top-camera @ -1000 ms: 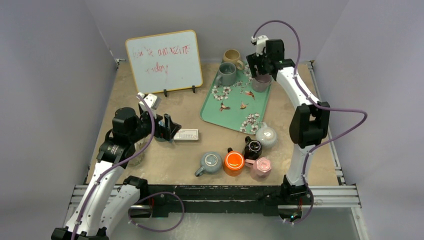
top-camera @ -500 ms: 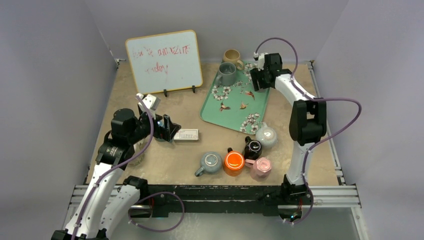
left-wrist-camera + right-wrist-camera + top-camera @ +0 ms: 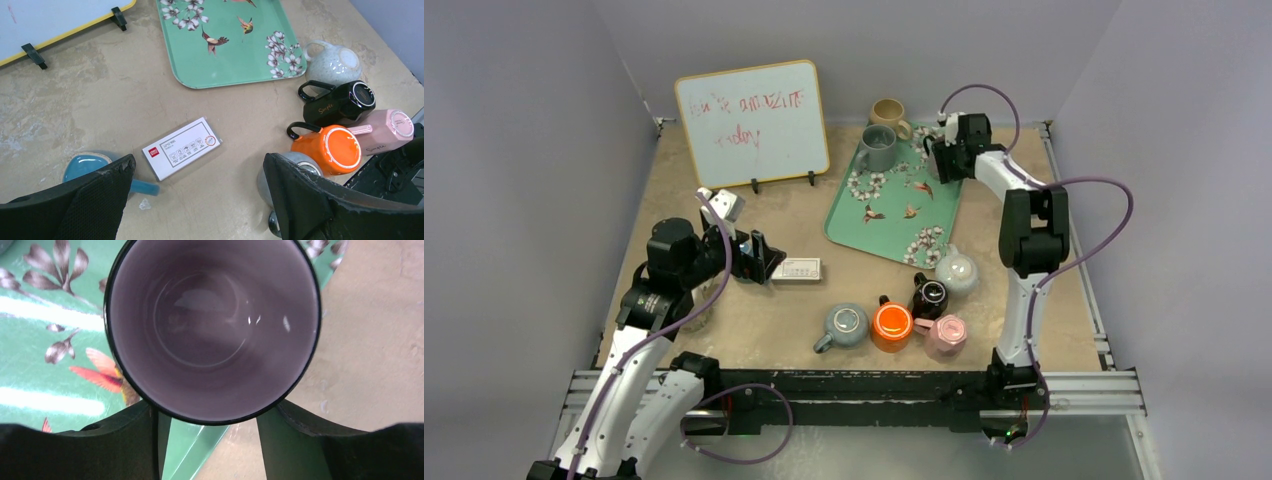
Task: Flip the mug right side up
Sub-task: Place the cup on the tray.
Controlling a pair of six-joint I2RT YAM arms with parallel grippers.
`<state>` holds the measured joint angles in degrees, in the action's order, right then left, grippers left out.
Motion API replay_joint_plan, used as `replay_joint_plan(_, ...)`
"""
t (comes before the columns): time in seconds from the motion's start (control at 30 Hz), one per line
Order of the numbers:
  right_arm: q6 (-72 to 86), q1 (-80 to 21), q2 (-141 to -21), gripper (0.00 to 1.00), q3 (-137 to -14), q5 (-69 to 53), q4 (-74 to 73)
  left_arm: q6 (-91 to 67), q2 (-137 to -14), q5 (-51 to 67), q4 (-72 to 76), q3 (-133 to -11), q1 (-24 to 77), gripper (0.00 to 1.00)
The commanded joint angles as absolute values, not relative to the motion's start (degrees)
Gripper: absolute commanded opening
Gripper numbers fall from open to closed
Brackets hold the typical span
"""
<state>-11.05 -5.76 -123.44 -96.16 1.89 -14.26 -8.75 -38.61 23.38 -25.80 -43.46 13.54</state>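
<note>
Beige tabletop (image 3: 794, 225), grey walls (image 3: 524, 150); right hand (image 3: 212, 415) is closing on upright mug (image 3: 212, 330), left hand (image 3: 199, 170) gapes empty.

The mug (image 3: 212, 330) has a glossy glazed mauve inside that catches small highlights, and a shiny dark rim. At the left of that frame the green tray (image 3: 30, 375) is smooth and glossy, streaked with glare. The desk (image 3: 100, 100) looks matt, mottled and rough. The orange mug (image 3: 330, 147), lower right, gleams with glaze. The left end effector (image 3: 199, 167) has matt black fingers (image 3: 95, 200) with a mesh texture.
</note>
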Motion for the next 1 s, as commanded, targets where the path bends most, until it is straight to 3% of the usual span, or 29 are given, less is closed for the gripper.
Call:
replay_joint_plan(0.0, -13.4, -5.2, -124.5, 0.61, -100.0, -1.2, -8.7, -8.0, -38.2, 23.9, -24.4, -43.4, 13.4, 0.99)
replay_joint_plan(0.97, -3.5, -5.2, -134.4, 0.51, -110.6, -5.3, -1.3, -7.8, -39.7, 23.7, -24.6, -43.4, 13.4, 0.99)
